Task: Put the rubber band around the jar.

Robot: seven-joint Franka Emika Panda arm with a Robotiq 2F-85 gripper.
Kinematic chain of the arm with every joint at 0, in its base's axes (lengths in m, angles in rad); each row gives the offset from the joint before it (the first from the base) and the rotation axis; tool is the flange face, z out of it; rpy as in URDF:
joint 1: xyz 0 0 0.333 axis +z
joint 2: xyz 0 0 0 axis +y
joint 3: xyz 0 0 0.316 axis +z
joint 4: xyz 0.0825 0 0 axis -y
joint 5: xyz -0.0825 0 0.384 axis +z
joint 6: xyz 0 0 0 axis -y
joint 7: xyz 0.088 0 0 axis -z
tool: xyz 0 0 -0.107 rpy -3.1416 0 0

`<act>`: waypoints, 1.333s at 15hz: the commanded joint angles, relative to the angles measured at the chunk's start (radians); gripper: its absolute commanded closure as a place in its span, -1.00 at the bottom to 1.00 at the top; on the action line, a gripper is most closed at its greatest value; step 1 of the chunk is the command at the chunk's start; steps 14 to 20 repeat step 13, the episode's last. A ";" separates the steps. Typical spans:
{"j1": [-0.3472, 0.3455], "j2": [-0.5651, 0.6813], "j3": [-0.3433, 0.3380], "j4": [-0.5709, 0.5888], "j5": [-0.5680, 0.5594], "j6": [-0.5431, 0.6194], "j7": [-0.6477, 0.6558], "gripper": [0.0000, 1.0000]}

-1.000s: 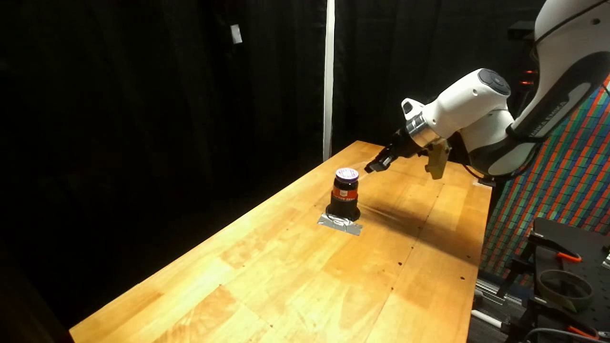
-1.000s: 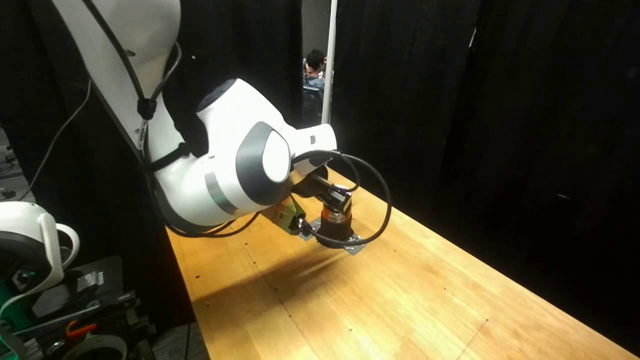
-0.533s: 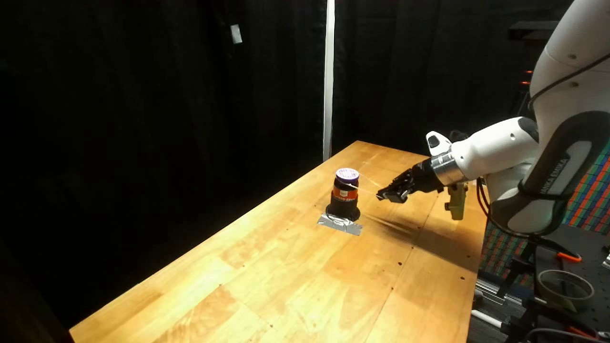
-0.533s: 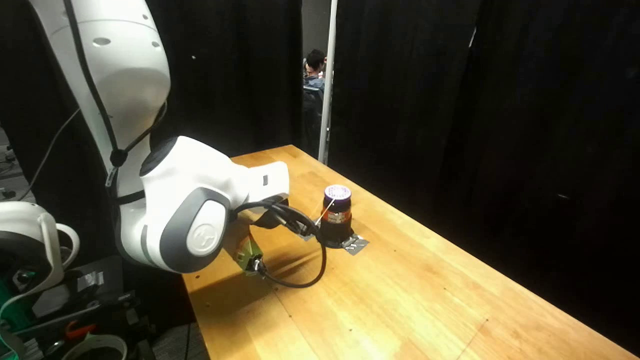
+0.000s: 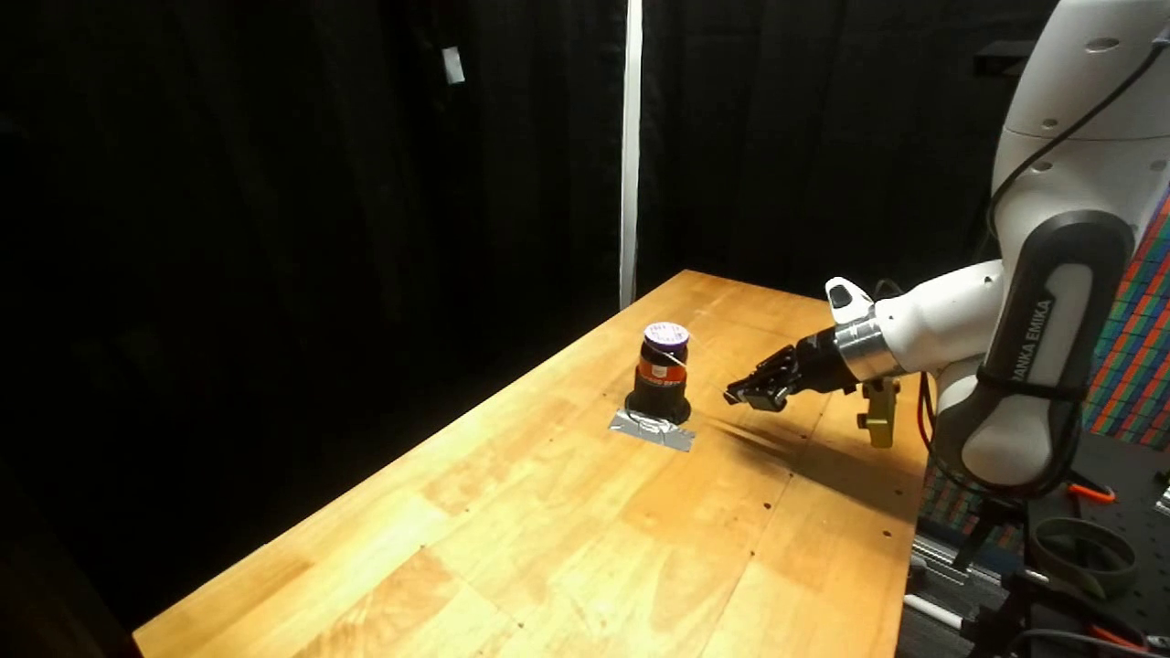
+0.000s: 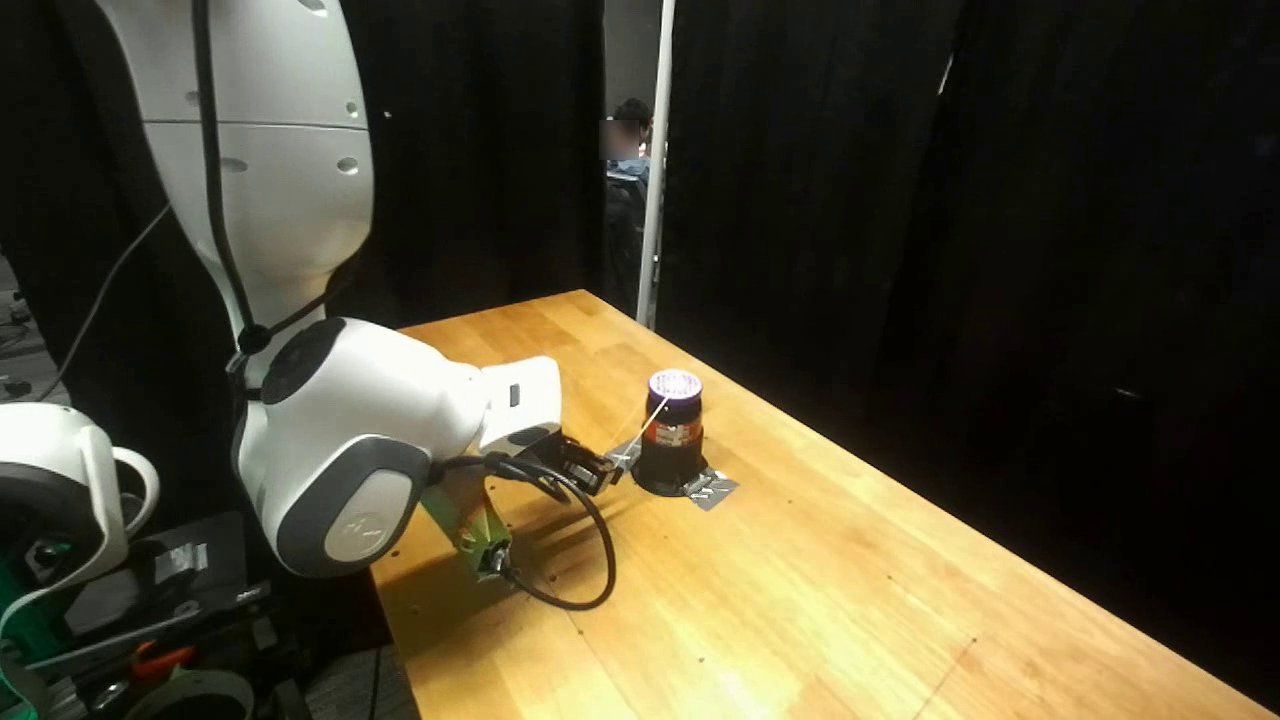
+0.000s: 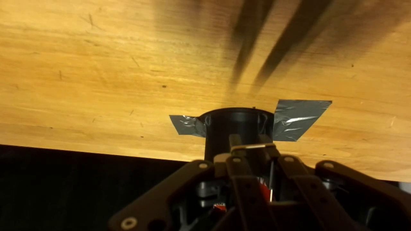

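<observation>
The jar (image 5: 662, 376) stands upright, with a purple-rimmed white lid, orange-red label and black lower body; it also shows in an exterior view (image 6: 672, 434). In the wrist view its black lower part (image 7: 221, 138) is behind the fingers. A thin pale rubber band (image 6: 642, 430) loops over the jar just below the lid and stretches taut down to my gripper (image 6: 608, 476). In the wrist view the band (image 7: 257, 146) spans both fingertips. My gripper (image 5: 734, 397) is beside the jar, low over the table and apart from it. The fingers are partly open, with a gap between them.
Grey tape (image 5: 653, 429) fixes the jar's base to the wooden table (image 5: 567, 530); pieces show on both sides in the wrist view (image 7: 297, 120). The table's edge runs close behind the jar. A black cable (image 6: 605, 560) loops from the wrist.
My gripper has moved down and away from the jar, from about lid height to low beside it. The band now shows stretched between the jar and the fingertips.
</observation>
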 commanded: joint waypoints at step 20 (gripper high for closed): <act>-0.206 -0.019 0.178 0.041 0.009 -0.079 -0.085 -0.60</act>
